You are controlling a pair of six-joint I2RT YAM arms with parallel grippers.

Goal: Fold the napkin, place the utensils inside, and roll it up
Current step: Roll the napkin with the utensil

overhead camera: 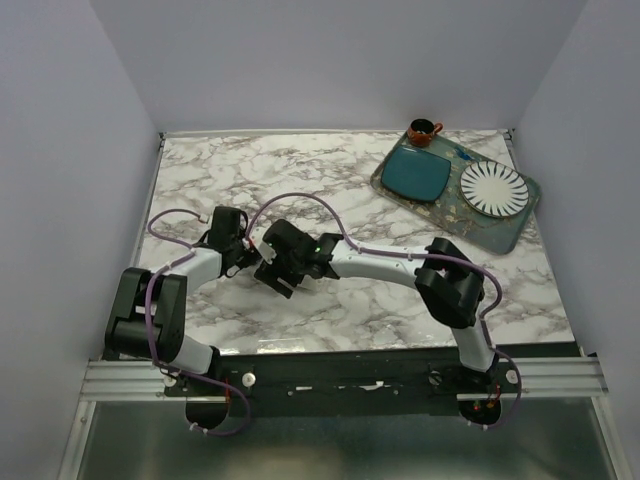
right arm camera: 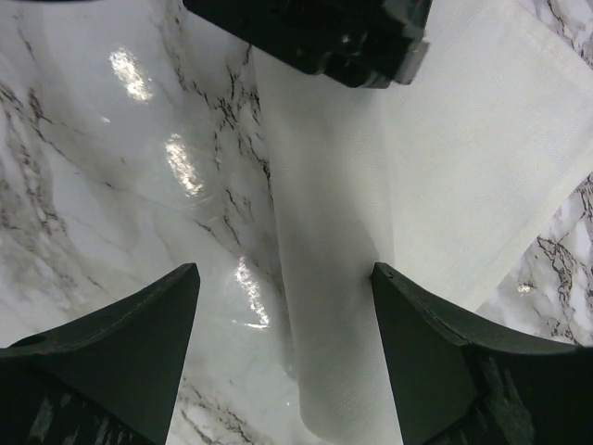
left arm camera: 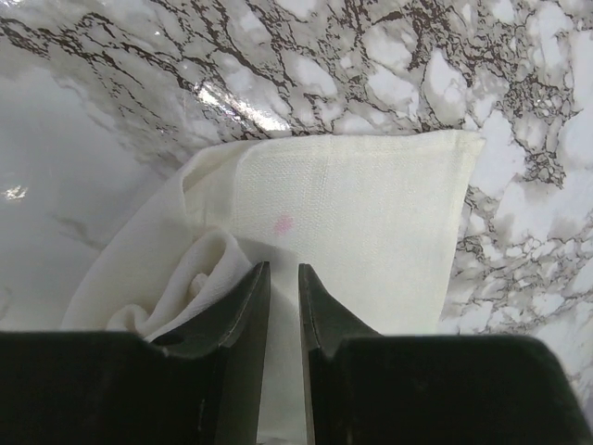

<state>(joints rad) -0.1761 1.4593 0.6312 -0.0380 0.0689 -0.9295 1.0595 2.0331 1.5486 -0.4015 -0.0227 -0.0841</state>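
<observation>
Napkin (left arm camera: pixel 371 213) on the marble table (overhead camera: pixel 330 170), left of centre, one edge rolled into a tube. Right gripper (right arm camera: pixel 285 271) spread wide astride the tube, clear of it, likely to regrip. Left gripper (left arm camera: pixel 283 306) narrow over the cloth, perhaps pinning it against unrolling; grip unclear.

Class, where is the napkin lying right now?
In the left wrist view the napkin lies on the table just ahead of the left tool; in the right wrist view its rolled part runs through the open right tool.

No readable text, no labels or numbers — nothing legible
</observation>
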